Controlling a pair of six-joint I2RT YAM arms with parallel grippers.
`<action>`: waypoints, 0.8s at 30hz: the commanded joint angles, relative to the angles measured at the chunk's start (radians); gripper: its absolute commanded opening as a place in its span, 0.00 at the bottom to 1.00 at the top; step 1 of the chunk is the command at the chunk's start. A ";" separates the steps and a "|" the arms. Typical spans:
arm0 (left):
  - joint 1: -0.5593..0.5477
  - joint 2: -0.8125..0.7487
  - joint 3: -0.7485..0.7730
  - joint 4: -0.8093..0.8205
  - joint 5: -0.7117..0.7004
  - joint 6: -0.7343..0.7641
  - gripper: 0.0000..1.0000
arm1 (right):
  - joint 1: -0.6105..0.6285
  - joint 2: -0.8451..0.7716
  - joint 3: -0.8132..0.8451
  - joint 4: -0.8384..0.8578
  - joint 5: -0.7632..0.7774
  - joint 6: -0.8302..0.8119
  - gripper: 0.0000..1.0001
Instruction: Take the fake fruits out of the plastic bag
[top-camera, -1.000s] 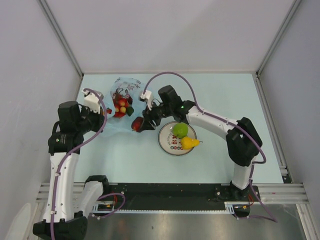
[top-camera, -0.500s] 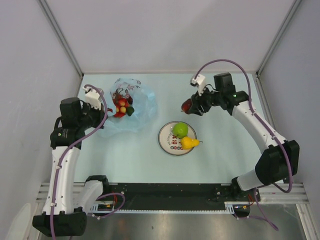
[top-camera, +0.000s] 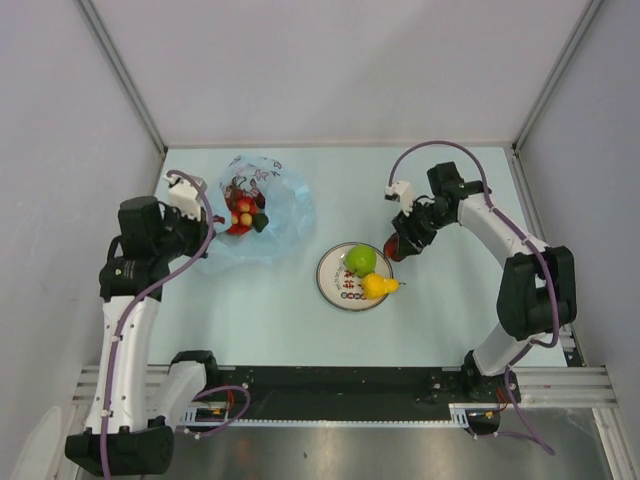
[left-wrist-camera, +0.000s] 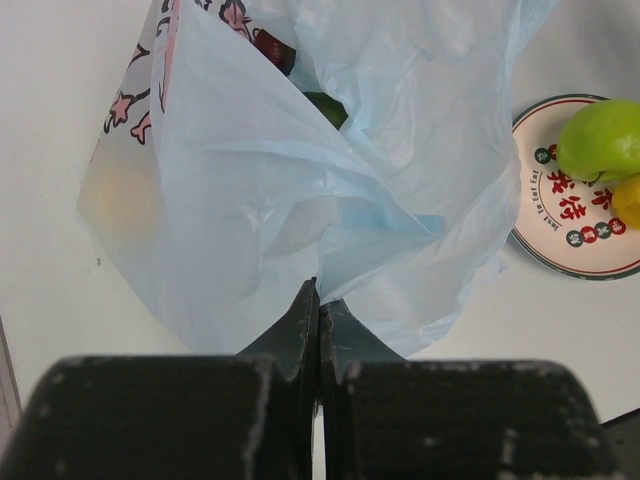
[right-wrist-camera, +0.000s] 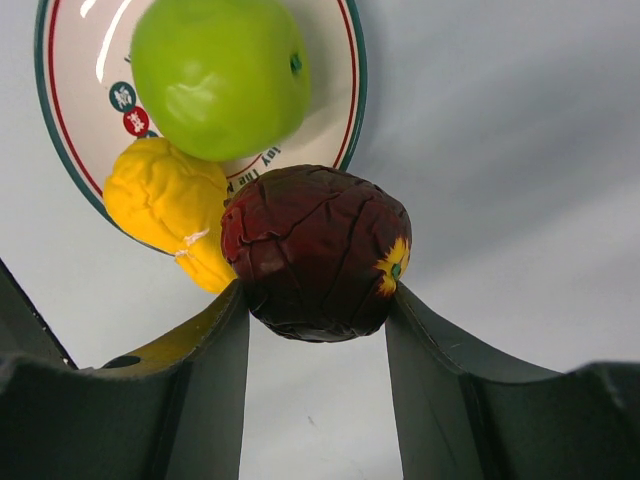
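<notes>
The light-blue plastic bag (top-camera: 262, 210) lies at the back left with its mouth open. Red berries (top-camera: 240, 212) and a dark green fruit (top-camera: 260, 222) show inside it. My left gripper (top-camera: 205, 237) is shut on the bag's near edge (left-wrist-camera: 330, 290). A green apple (top-camera: 360, 260) and a yellow fruit (top-camera: 376, 286) rest on the white plate (top-camera: 338, 285). My right gripper (top-camera: 398, 246) hangs at the plate's right rim, shut on a dark red wrinkled fruit (right-wrist-camera: 315, 250) that sits above the table beside the plate (right-wrist-camera: 70, 130).
Grey walls enclose the pale table on three sides, with metal rails (top-camera: 125, 80) running along the corners. The arm bases stand on a black bar (top-camera: 340, 392) at the near edge.
My right arm carried the dark red fruit out of the bag, swung far right, then came back down to the plate's right rim. The left gripper kept its hold on the bag.
</notes>
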 joint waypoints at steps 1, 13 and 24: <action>0.005 -0.025 0.007 0.012 0.017 -0.007 0.00 | 0.020 0.015 -0.020 0.013 0.007 -0.012 0.34; 0.040 -0.052 -0.024 0.009 0.038 -0.026 0.00 | 0.127 0.055 -0.062 0.042 0.040 0.008 0.38; 0.054 -0.069 -0.042 0.007 0.048 -0.027 0.01 | 0.176 0.095 -0.068 0.096 0.087 0.040 0.61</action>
